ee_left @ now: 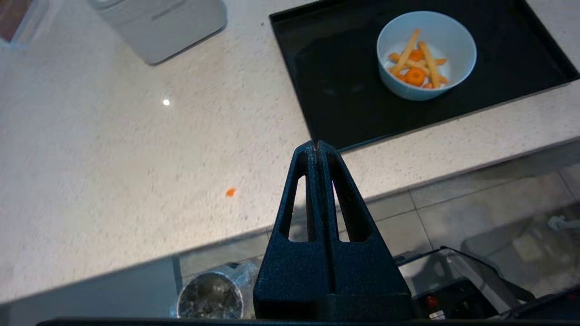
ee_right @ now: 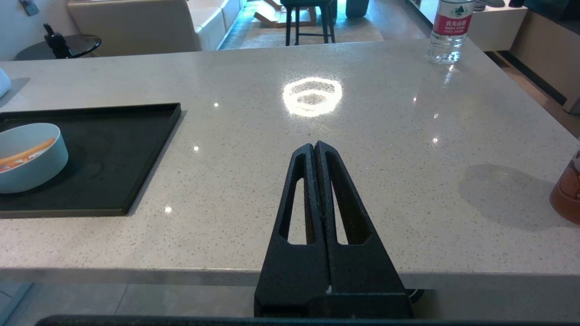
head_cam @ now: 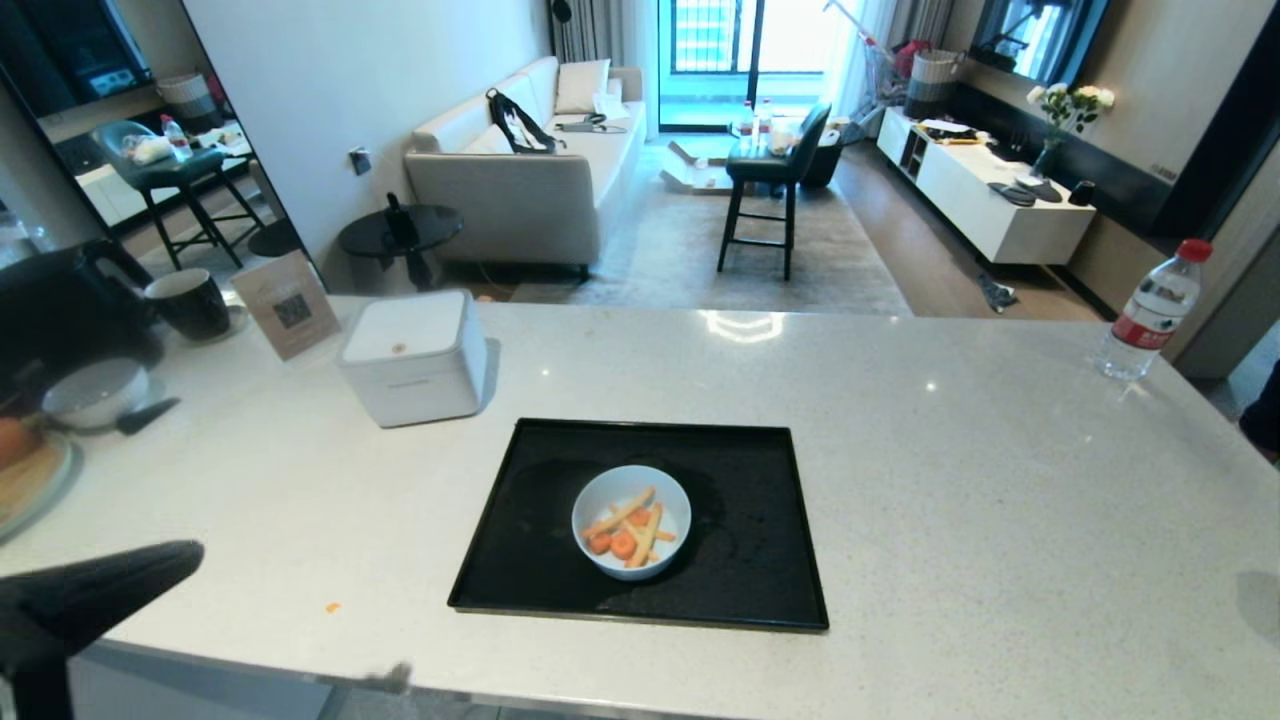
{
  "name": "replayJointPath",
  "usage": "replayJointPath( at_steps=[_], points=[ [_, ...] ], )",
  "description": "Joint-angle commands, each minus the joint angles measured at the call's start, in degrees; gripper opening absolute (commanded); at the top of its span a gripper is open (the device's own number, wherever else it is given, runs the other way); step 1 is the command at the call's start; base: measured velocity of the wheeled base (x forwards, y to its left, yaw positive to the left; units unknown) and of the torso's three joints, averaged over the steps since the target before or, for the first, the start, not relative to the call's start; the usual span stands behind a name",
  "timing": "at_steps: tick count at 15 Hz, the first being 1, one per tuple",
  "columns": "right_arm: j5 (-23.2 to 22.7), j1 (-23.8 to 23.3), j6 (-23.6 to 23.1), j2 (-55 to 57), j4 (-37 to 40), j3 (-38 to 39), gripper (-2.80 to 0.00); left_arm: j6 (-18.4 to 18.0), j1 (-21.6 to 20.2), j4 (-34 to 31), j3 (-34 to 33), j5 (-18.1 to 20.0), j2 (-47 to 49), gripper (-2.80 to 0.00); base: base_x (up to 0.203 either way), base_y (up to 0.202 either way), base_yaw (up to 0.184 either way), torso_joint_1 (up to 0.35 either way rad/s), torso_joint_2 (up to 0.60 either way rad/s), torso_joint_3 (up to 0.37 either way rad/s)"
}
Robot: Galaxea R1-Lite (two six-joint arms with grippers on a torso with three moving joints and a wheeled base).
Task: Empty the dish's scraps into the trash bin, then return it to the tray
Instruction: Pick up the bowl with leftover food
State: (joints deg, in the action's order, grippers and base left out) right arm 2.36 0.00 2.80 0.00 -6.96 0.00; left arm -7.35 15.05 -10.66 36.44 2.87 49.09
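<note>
Tray (head_cam: 720,590): black, flat on the pale speckled table (head_cam: 950,480), near the front edge, centre of the head view.
Dish (head_cam: 631,521): pale bowl upright on the tray, slightly toward 7 o'clock of the tray's middle.
Scraps (head_cam: 630,530): carrot rounds and yellow sticks lie inside the dish.
Bin (ee_left: 210,296): steel cylinder with a crinkled clear liner, on the floor below the table's front edge, seen only from the left wrist; well apart from the dish.
Left claw (ee_left: 316,145): clenched, fingers pressed together, holding nothing; it hangs over the table's front edge, with the tray off to its right. In the head view a dark part of the left arm (head_cam: 90,600) shows at 8 o'clock.
Right claw (ee_right: 313,146): clenched and empty, level, at the table's front edge, the tray and dish off to its left.
White box (head_cam: 415,357): cube on the table at 10 o'clock from the tray, apart from it.
Orange crumb (head_cam: 332,607): loose on the table at 9 o'clock from the tray's front corner.
Bottle (head_cam: 1150,310): red-capped, upright at 2 o'clock, far from the tray.
Mug (head_cam: 190,303): dark, at 10 o'clock by the table's far left edge.
</note>
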Motion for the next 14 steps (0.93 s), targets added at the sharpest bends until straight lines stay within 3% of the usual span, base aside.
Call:
replayJointPath(
  at_steps=[1,6,7,8,11,14],
  points=[
    [0.0,0.0,0.0,0.0,-0.1,0.0,-2.8,-0.2,1.8,1.4,3.0,0.4,9.6,-2.8,0.0,0.0,0.0,0.0,0.0,0.0],
    [0.0,0.0,0.0,0.0,-0.1,0.0,-2.8,-0.1,6.6,15.3,5.3,0.6,25.1,-2.8,0.0,0.0,0.0,0.0,0.0,0.0],
    [0.0,0.0,0.0,0.0,-0.1,0.0,-2.8,0.1,7.0,17.7,5.2,0.7,27.0,-2.15,0.0,0.0,0.0,0.0,0.0,0.0],
    [0.0,0.0,0.0,0.0,-0.1,0.0,-2.8,0.0,7.1,19.0,5.3,0.8,28.9,0.0,0.0,0.0,0.0,0.0,0.0,0.0],
    [0.0,0.0,0.0,0.0,-0.1,0.0,-2.8,-0.2,7.6,23.9,6.8,0.4,34.9,0.0,0.0,0.0,0.0,0.0,0.0,0.0],
    [0.0,0.0,-0.1,0.0,-0.1,0.0,-2.8,-0.3,10.0,24.5,11.8,-2.1,41.2,0.0,0.0,0.0,0.0,0.0,0.0,0.0]
  ],
)
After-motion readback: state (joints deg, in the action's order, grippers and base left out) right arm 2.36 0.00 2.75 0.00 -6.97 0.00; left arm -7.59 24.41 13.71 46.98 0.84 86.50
